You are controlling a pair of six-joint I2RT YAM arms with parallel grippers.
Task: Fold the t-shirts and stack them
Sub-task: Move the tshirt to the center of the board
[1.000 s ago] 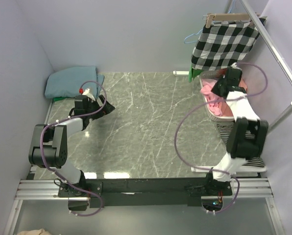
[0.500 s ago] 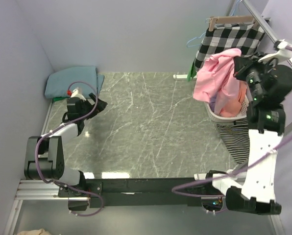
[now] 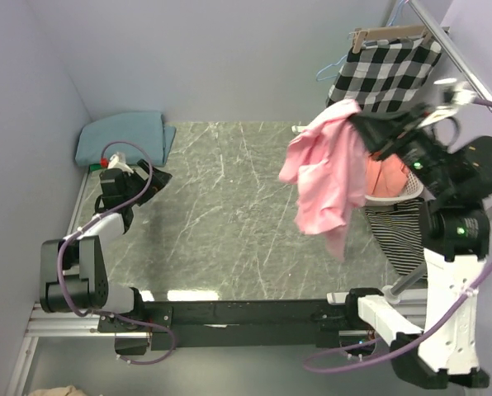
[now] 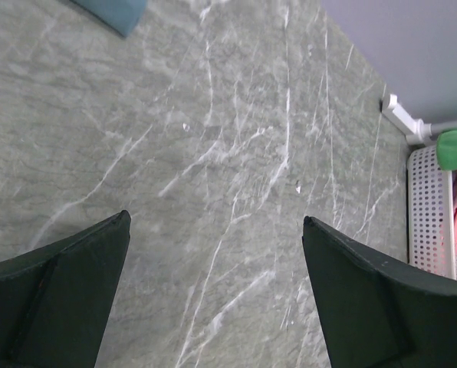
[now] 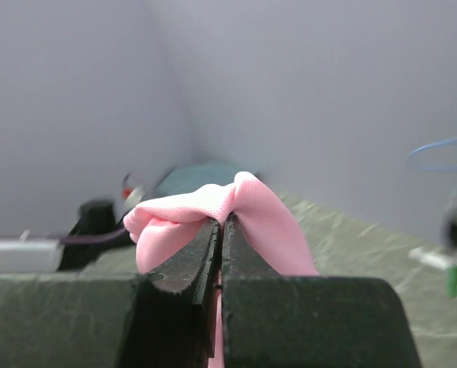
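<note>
grey marble table holds the teal t-shirt, seemingly folded, at its far left corner, while the right gripper, clamped on the pink t-shirt, dangles it unfolded in mid-air, and the left gripper gapes empty.

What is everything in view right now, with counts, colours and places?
pink t-shirt: one, light pink, hanging mid-air, right of centre
teal t-shirt: one, dusty teal, folded at the far left corner
checked cloth: one, black and white, on a hanger, far right
basket: one, white, right edge, holding salmon-pink fabric
striped garment: one, black and white, just nearer than the basket
table: one, grey-green marble
left gripper: open, black, over bare table at left
right gripper: shut, black, pinching the pink t-shirt
</note>
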